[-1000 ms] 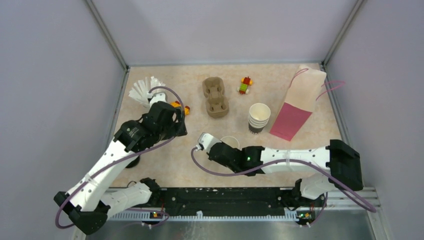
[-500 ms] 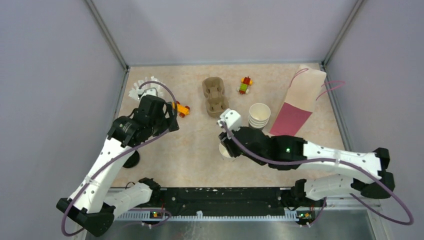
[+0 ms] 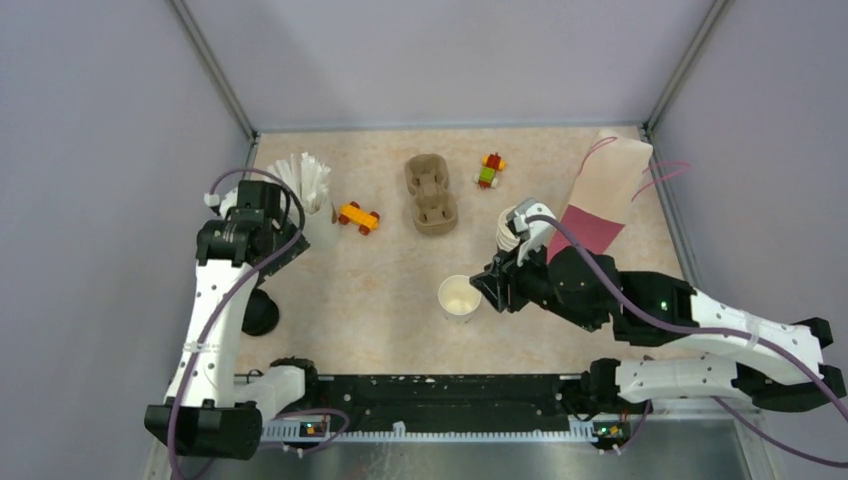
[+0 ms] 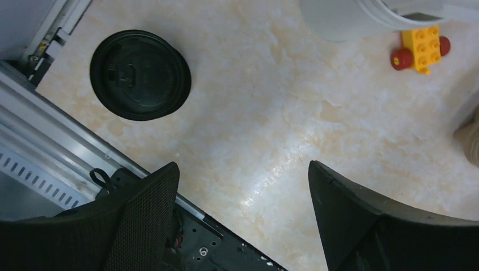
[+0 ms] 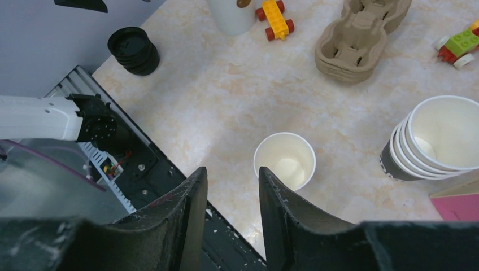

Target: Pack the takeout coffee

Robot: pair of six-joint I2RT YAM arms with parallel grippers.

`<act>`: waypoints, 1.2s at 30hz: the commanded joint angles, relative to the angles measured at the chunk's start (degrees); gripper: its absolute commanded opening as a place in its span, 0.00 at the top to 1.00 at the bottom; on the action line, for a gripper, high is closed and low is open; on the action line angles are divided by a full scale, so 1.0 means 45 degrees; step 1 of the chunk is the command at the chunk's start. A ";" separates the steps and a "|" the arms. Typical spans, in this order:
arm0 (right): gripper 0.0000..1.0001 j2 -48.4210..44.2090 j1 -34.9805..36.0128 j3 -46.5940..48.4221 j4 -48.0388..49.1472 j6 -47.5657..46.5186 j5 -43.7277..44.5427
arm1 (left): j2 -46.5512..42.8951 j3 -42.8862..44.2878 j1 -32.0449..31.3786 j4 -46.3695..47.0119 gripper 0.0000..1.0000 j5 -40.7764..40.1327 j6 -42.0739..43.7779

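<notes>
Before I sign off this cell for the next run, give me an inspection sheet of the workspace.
Surface: marbled table, no spills seen.
Job's things: lone cup upright, lidless; cup stack; lid stack, off to the left; tray; bag.
Clutter: yellow toy, red toy, stick cup.
Grippers: left gripper open, empty; right gripper open, empty, high above the table.
Cables: purple cables along both arms, none snagged that I can see.
Surroundings: grey walls; nothing else seen.
</notes>
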 commanded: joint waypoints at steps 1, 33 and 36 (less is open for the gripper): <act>0.62 -0.0661 0.0093 -0.0138 -0.0780 0.0607 -0.0413 | 0.0179 -0.0058 0.0798 -0.0135 0.14 -0.0944 0.0455; 0.62 -0.0919 0.0094 0.0585 -0.1048 -0.0751 0.0459 | 0.2465 -0.3702 0.4822 0.4819 0.47 0.1171 0.2280; 0.62 -0.0993 0.0092 0.0461 -0.1064 -0.0760 0.0886 | 0.2803 -0.3857 0.4887 0.4813 0.48 0.0994 0.2084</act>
